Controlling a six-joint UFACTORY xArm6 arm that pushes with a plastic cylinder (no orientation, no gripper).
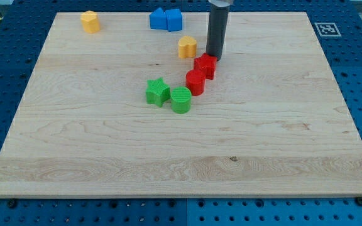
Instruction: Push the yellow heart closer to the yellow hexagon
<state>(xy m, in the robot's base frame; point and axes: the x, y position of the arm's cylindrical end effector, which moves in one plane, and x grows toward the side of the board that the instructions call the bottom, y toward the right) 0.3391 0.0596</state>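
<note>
The yellow heart (187,46) lies in the upper middle of the wooden board (105,150). The yellow hexagon (90,21) sits far to its left, near the board's top left corner. My tip (214,58) rests on the board just right of the yellow heart, a small gap away from it. The tip is right at the top edge of a red block (205,65).
A second, round red block (195,81) touches the first at its lower left. A green star (158,91) and a round green block (181,100) sit side by side below them. Two blue blocks (158,19) (173,19) stand together at the top edge, above the heart.
</note>
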